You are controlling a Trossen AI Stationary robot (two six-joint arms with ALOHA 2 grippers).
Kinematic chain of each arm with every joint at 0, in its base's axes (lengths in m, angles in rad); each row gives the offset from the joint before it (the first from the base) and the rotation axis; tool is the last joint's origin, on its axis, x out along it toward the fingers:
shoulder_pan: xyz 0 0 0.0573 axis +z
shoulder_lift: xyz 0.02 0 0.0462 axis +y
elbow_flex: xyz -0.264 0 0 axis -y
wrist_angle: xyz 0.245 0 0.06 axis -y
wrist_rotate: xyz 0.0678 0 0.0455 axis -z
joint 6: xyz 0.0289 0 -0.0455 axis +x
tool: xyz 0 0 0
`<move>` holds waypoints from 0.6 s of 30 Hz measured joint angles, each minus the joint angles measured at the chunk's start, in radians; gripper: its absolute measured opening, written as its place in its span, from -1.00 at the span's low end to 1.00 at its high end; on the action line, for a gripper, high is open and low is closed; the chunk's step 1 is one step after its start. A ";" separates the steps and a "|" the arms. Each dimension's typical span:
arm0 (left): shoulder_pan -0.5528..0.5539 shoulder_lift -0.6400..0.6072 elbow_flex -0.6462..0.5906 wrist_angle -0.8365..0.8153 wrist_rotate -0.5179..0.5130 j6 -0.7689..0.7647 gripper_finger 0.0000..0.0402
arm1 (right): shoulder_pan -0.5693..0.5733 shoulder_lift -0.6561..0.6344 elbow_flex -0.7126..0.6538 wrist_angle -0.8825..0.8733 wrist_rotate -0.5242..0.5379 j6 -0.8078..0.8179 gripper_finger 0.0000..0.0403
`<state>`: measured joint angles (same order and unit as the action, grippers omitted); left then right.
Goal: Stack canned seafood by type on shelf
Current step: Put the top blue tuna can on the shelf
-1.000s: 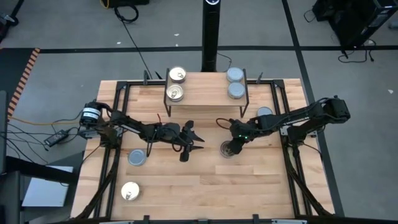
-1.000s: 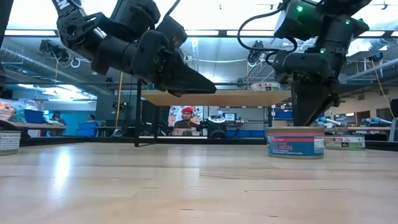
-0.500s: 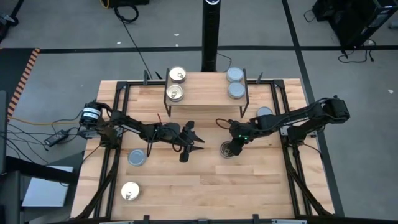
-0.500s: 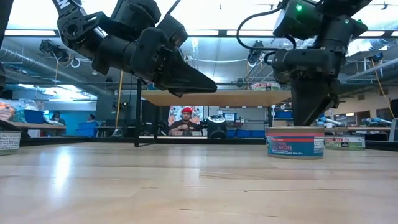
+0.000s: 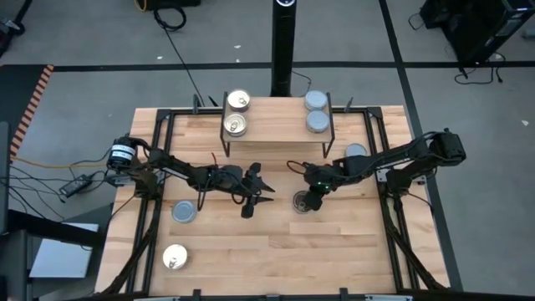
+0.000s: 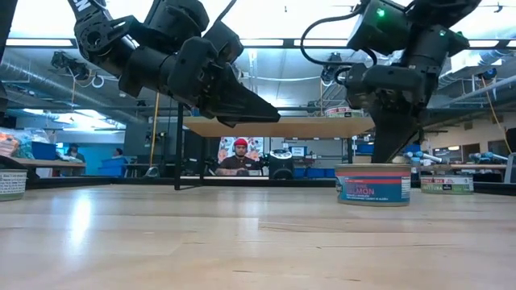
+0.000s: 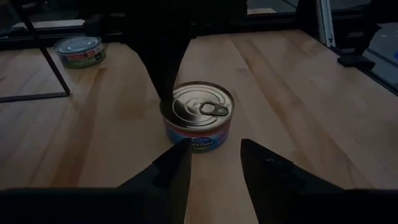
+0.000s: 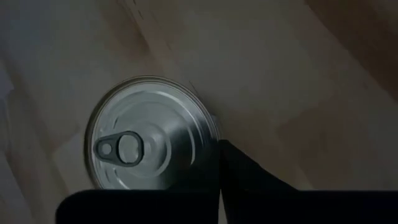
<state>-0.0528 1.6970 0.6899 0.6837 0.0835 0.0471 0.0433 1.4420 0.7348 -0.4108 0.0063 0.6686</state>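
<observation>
Low view, nearest first: one pull-tab tin (image 6: 372,184) flat on the table (image 6: 242,242), right gripper (image 6: 385,159) down at its back edge, pincers together rather than clamped round it, probably to nudge or steady it before a proper grab. Same tin in the right wrist view, a dark finger touching the rim, the ring-pull lid plain there but hidden from the low camera. Left gripper (image 6: 272,118) hanging near it, raised, pincers apart and empty, likely waiting its turn. Seen clearly only from above: a grey-lidded tin (image 5: 185,211) and a second gold tin (image 5: 175,257) loose on the left side, another grey one (image 5: 355,151) by the right arm. Farthest, the shelf (image 5: 276,125): two gold lids (image 5: 235,125) at its left end, two grey lids (image 5: 316,122) at its right, sorted by type but side by side, not yet stacked.
</observation>
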 joint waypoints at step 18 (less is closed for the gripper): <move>-0.029 -0.004 -0.053 0.172 -0.133 0.144 -0.27 | 0.003 -0.029 0.016 0.089 0.051 -0.046 -0.99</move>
<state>-0.0815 1.6931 0.6365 0.8554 -0.0497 0.1914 0.0460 1.4132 0.7508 -0.3213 0.0576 0.6224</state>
